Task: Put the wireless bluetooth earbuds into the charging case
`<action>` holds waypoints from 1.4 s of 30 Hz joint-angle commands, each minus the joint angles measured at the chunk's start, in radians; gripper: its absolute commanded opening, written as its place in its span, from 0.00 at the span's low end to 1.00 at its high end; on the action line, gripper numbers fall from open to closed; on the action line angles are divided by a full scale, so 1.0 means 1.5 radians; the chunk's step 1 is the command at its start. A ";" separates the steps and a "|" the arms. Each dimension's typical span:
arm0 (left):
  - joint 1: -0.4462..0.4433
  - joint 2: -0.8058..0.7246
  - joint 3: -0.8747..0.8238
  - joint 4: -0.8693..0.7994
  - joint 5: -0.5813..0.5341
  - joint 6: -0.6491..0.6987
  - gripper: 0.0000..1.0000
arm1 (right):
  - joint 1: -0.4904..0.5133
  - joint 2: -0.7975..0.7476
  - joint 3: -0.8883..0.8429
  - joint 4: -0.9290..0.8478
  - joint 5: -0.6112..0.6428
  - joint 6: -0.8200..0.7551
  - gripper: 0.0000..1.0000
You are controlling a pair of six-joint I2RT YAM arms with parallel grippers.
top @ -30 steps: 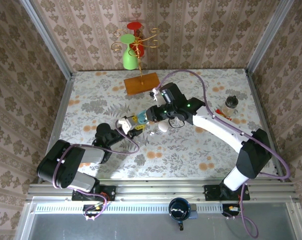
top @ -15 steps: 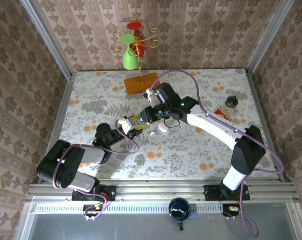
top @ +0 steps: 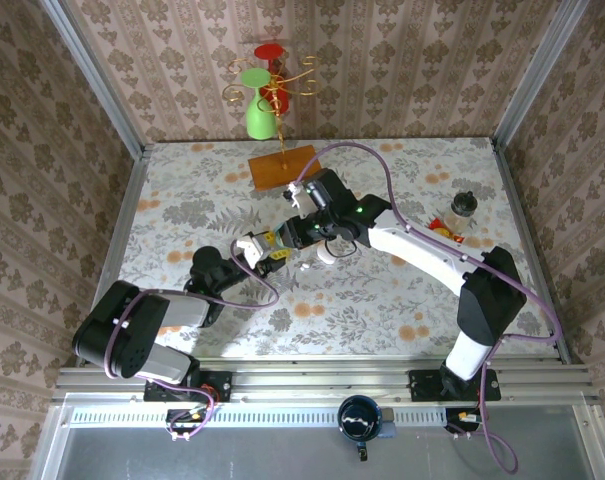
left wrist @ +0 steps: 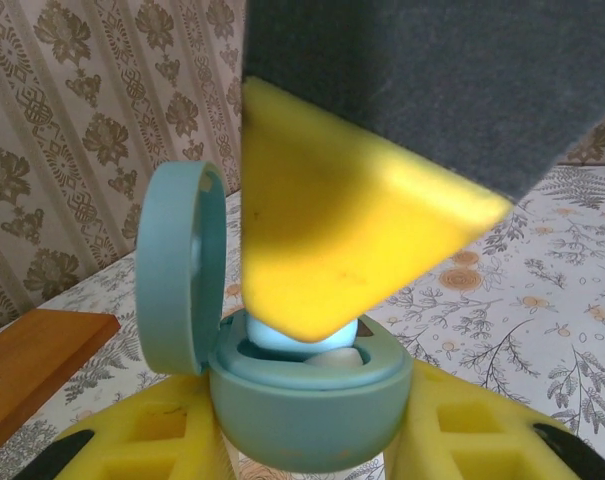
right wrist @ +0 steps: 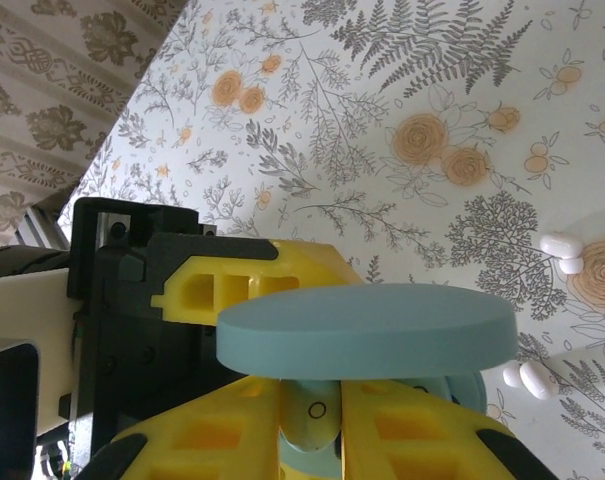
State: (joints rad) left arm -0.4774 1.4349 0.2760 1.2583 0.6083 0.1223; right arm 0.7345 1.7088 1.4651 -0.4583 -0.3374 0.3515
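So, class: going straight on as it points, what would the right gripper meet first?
Likely the open teal charging case held in the left gripper; the pale blue earbud pinched by the right gripper would touch its well first.

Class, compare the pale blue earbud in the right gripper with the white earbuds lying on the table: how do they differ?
Colour: the pale blue earbud is bluish, the white earbuds white. State: the pale blue earbud is pinched in the right gripper at the open teal case; the white earbuds lie loose on the table. Both are small, glossy buds.
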 commanded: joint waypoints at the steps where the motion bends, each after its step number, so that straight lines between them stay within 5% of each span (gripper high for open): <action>1: 0.002 -0.017 0.001 0.016 -0.006 -0.032 0.21 | 0.008 0.011 0.000 -0.007 -0.034 -0.018 0.22; 16: 0.034 -0.023 -0.004 0.013 0.019 -0.041 0.21 | -0.001 -0.072 -0.051 0.048 0.010 -0.032 0.42; 38: 0.041 -0.018 0.001 0.014 0.057 -0.040 0.21 | -0.040 0.073 0.167 -0.049 -0.001 -0.125 0.40; 42: 0.045 -0.025 0.001 0.007 0.040 -0.055 0.21 | -0.040 0.076 0.164 -0.089 -0.015 -0.135 0.34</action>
State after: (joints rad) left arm -0.4225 1.4181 0.2752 1.2579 0.6724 0.0704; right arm 0.6758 1.8191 1.6814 -0.5220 -0.3294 0.1837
